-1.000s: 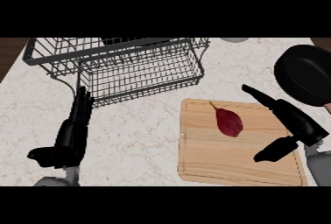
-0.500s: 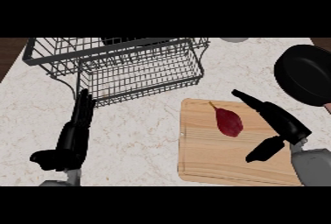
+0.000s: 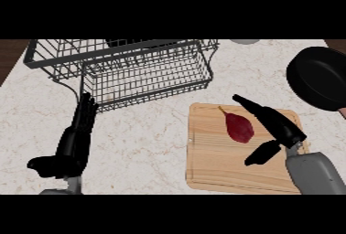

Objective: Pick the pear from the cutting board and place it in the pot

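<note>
While the dark red pear (image 3: 238, 127) lies on the cutting board (image 3: 216, 169), my right hand (image 3: 276, 125) hovers just beside it, fingers straight (thumb spread); my left hand (image 3: 73, 144) rests open near the wire basket (image 3: 128, 68).

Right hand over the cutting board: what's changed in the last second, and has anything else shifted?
The right hand has slid left across the cutting board toward the pear, fingers straight and open. It now sits just right of the pear and has not taken hold of it. The pear, the board, the black pot, the wire basket and the resting left hand stayed put.
</note>
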Controlling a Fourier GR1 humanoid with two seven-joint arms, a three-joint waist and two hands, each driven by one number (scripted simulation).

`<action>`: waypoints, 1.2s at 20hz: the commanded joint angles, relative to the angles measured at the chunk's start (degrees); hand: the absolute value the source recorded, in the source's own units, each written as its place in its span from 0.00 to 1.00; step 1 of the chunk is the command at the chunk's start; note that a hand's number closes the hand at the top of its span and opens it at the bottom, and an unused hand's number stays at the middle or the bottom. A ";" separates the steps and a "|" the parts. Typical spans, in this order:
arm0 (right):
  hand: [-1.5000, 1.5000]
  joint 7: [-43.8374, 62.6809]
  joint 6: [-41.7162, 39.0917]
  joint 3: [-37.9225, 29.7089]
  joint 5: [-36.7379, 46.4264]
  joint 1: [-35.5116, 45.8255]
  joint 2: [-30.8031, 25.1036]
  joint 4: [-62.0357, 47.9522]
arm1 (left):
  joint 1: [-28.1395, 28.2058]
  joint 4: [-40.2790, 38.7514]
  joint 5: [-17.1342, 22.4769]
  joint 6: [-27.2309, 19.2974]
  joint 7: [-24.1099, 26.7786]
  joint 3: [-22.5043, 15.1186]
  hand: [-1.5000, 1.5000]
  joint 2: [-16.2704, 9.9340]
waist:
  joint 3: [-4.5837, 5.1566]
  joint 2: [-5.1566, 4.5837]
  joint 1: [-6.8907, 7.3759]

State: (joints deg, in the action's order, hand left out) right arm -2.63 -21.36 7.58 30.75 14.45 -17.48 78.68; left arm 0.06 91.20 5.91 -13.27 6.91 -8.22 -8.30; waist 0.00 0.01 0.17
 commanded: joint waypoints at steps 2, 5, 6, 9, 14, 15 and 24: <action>0.00 -4.80 1.03 -1.18 3.72 2.03 1.47 -6.92 | -1.73 0.95 -2.29 -0.16 -2.33 1.12 0.50 1.55 | -0.01 -0.03 0.00; 1.00 -6.77 3.69 -0.23 6.13 2.57 3.24 -7.68 | 1.09 -0.02 -1.45 2.00 0.97 1.42 0.50 2.05 | 0.00 -0.01 0.04; 1.00 -8.29 9.42 -0.82 7.84 5.46 3.55 -10.51 | -1.56 -0.53 -1.39 0.74 -0.91 1.50 0.50 1.85 | -0.03 -0.11 0.27; 1.00 -10.70 12.91 -2.90 7.70 4.32 3.78 -10.07 | -1.06 -1.71 -0.29 3.19 1.00 3.44 0.50 0.34 | -0.01 -0.07 0.12; 1.00 -13.38 14.06 -3.13 9.16 2.88 4.83 -9.43 | 0.71 0.16 -1.57 3.31 1.01 3.98 0.50 1.57 | 0.00 0.00 -0.02; 1.00 -14.19 16.21 -3.57 10.17 4.21 5.11 -12.33 | 3.49 -1.14 -1.82 4.62 3.80 2.75 0.50 1.86 | -0.01 -0.02 0.08; 1.00 11.27 12.73 1.58 24.08 18.16 6.61 -14.63 | -0.59 0.34 -2.45 3.62 -0.50 2.77 0.50 2.40 | 0.17 -0.10 1.14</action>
State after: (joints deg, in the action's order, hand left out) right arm -3.80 -6.82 5.84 47.48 26.27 -11.89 66.13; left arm 1.33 92.10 2.88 -10.38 7.13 -6.15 -5.36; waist 0.07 -0.01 0.68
